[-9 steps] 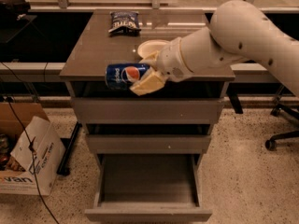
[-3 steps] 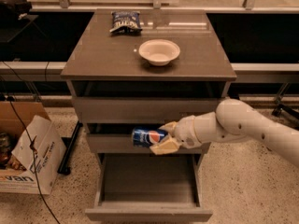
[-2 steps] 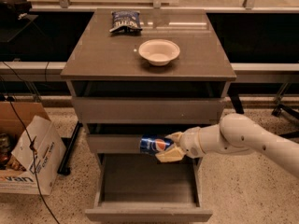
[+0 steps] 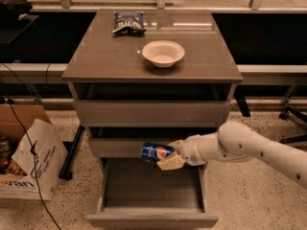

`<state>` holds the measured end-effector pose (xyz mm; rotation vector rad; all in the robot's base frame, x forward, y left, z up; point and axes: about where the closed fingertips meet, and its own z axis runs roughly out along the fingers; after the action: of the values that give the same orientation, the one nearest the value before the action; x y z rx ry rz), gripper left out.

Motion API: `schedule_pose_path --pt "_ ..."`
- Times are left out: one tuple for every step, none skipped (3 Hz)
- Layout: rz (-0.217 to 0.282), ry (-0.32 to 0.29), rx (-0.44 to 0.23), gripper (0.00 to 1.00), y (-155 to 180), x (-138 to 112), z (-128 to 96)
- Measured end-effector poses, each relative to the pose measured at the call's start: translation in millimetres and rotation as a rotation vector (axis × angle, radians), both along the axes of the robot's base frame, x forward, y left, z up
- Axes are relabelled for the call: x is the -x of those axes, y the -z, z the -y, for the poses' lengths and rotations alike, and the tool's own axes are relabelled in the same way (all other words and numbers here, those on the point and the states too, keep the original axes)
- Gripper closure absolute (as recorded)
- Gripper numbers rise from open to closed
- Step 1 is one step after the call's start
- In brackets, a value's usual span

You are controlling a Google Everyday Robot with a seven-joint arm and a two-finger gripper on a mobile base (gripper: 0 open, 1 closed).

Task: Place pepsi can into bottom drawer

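Camera view: gripper (image 4: 169, 156) holds dark-blue pepsi can (image 4: 156, 153) sideways above bottom drawer (image 4: 152, 188)

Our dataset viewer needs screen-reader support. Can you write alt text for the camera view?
The robot's tool holds a pepsi can on its side just above the open bottom drawer. On top of the grey cabinet sit a white bowl and a blue snack bag; a cardboard box stands on the floor beside it.
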<state>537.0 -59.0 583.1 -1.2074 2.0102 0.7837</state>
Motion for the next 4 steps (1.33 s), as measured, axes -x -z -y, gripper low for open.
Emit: schedule_pose_path --pt "-0.03 0.023 -0.012 1.0 47.8 -14.0 -5.3" --pt "-0.104 0.052 -0.049 1.0 108.4 -19.2 -9.1" --pt "-0.192 0.081 -0.108 1.0 174.6 -20.5 -12.9" --pt "-0.199 0.089 -0.109 1.0 179.4 -20.2 -13.0"
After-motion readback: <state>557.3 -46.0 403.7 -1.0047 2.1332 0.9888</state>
